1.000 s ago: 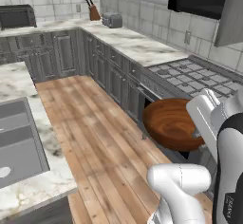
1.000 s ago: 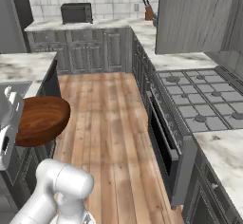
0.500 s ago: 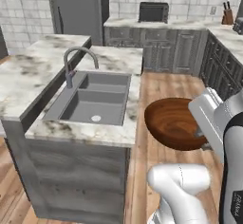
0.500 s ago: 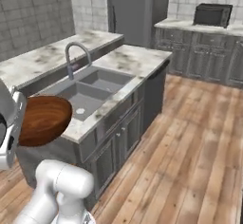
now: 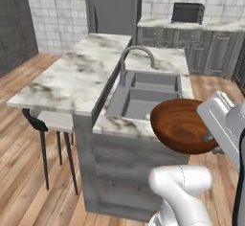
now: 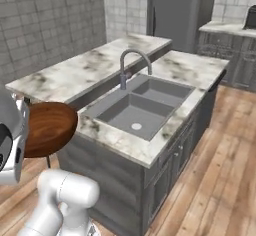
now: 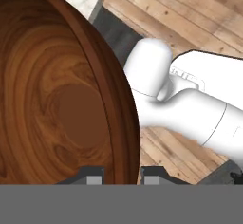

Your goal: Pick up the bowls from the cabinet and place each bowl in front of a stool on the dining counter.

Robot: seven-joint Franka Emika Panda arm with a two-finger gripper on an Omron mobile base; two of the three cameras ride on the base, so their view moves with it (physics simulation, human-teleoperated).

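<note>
Left base view: reddish-brown bowl (image 5: 181, 126) carried in the air at the near edge of the bench (image 5: 76, 74), just before the sink (image 5: 143, 93), tipped toward the camera. One stool (image 5: 48, 124) tucked under the raised marble slab at the left. Best driven round toward that side before lowering anything.

Right base view: same bowl (image 6: 47, 128) at the lower left, clear of the marble top, faucet (image 6: 131, 65) beyond it. Worth keeping high enough to pass over the raised slab and well apart from the faucet.

Hand view: gripper (image 7: 122, 175) clamped on the bowl's rim, one fingertip (image 7: 93, 175) inside, the other outside. Thin edge grip, so slow turns advised; bowl to be levelled before setting down flat on the marble in front of the stool, then jaws parted.
</note>
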